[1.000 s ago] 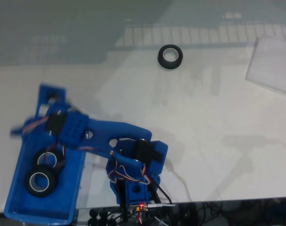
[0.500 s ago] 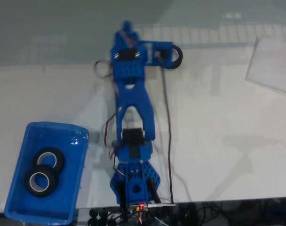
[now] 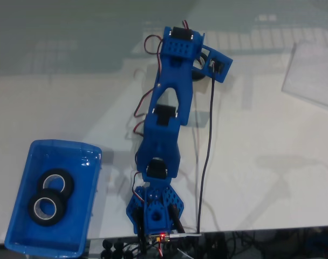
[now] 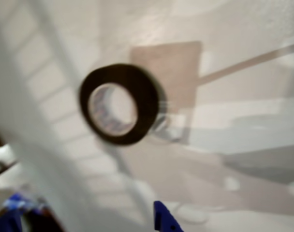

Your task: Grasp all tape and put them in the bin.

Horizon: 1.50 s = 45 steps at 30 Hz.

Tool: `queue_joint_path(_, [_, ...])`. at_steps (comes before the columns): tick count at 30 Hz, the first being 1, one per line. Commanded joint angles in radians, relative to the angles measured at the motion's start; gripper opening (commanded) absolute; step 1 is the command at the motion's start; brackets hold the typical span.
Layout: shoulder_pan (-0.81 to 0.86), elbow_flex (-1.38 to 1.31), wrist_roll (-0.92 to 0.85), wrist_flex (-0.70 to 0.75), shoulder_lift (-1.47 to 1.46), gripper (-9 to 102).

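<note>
Over at eight o'clock in the fixed view sits the bin, a glossy blue plastic tub with rounded corners and a raised rim, catching highlights along its wall. Two tape rolls lie flat inside it, one overlapping the other, black rings with pale cores, touching each other.

Moving right, the blue arm stretches from its base at six o'clock up toward twelve, red and black wires trailing beside it, over a smooth whitish surface that shows soft reflections.

At the top, the gripper hangs right over the last loose roll, of which a dark sliver peeks out beneath the arm's head. The wrist view gives it properly: the same roll, lying flat on the surface at about ten o'clock from frame centre, matte black outer band, whitish cardboard-looking core with faint print. It's blurred, so finer texture can't be read. A blue fingertip pokes in at six o'clock; whether the gripper is spread or pressed together I cannot tell.

How will it handle? Judging by the look: light, stiff, holds its ring shape under a squeeze. The outer tape face may be slightly slick, so the safest hold is likely across the ring wall, one finger down the hollow core and one outside. At two o'clock in the fixed view, a translucent flat sheet lies well apart.
</note>
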Motion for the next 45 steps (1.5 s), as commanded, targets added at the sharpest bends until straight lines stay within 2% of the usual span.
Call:
queue_joint_path(1, [0.008, -0.144, 0.014, 0.046, -0.091, 34])
queue_joint_path(8, [0.023, -0.316, 0.063, 0.149, -0.278, 33])
queue_joint_path(22, [0.048, -0.499, 0.115, 0.199, -0.491, 31])
queue_joint_path(30, [0.048, -0.604, 0.118, 0.241, -0.584, 26])
queue_joint_path(34, [0.051, -0.644, 0.118, 0.252, -0.630, 20])
queue_joint_path(38, [0.051, -0.675, 0.112, 0.258, -0.661, 0])
queue_joint_path(45, [0.064, -0.703, 0.138, 0.279, -0.657, 0])
